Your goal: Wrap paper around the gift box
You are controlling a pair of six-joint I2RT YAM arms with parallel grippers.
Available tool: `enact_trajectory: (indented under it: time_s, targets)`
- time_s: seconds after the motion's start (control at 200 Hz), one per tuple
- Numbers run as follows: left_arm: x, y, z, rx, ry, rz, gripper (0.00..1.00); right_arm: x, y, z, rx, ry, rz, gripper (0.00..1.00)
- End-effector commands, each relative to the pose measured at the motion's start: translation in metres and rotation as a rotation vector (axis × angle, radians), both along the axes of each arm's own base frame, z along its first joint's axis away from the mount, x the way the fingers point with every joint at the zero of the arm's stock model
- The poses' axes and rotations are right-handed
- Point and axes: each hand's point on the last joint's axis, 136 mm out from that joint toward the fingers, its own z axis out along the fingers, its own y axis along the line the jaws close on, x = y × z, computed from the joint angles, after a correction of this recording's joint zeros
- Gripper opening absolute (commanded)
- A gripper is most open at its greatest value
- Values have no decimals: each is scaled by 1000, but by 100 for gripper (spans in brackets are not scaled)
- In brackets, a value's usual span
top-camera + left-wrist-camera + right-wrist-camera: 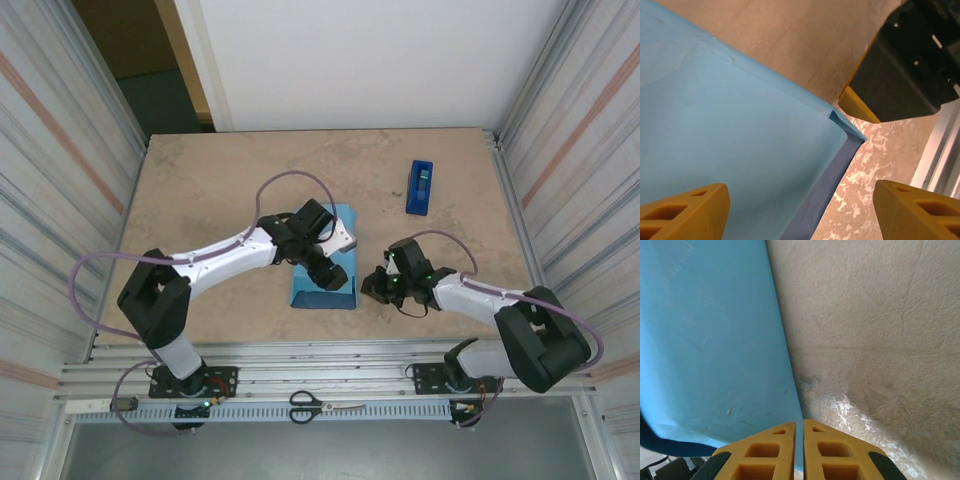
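Observation:
The paper (322, 290), light blue side up, lies folded at the middle of the table (200, 190), and the gift box is hidden under it. My left gripper (330, 272) hovers over the paper's near right part. In the left wrist view the left gripper (800, 210) is open, its yellow fingers (685, 210) wide apart over the paper (730, 130) and its navy edge (832, 185), holding nothing. My right gripper (372, 285) sits at the paper's right edge. The right wrist view has the right gripper (803, 427) closed to a thin slit, with the paper (710, 340) edge running into it.
A royal-blue tape dispenser (420, 187) stands at the back right. Scissors (325, 405) lie on the front rail between the arm bases. Corrugated walls close in both sides. The right gripper's black body (910, 65) looms close beyond the paper's corner.

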Motion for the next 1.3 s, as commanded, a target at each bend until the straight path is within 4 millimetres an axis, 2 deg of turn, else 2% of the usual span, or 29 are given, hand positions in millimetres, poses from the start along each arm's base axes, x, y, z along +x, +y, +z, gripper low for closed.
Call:
enact_trajectory:
  time_s: [0.0, 0.261, 0.551, 0.857, 1.047, 1.298]
  targets:
    - [3, 9, -2, 110, -128, -66, 78, 4, 9, 4, 12, -12, 21, 13]
    - [11, 18, -17, 258, -269, -83, 81, 8, 15, 4, 21, -12, 27, 13]
    - [19, 35, -35, 351, -325, -24, 80, 10, 15, 6, 39, -16, 19, 12]
    - [22, 38, -44, 354, -321, 37, 73, 11, 16, 6, 46, -12, 17, 12]
    - [20, 41, -57, 383, -312, 69, 71, 14, 16, 9, 65, -16, 9, 11]
    - [17, 44, -67, 397, -295, 96, 67, 19, 29, 11, 128, -12, 8, 5]
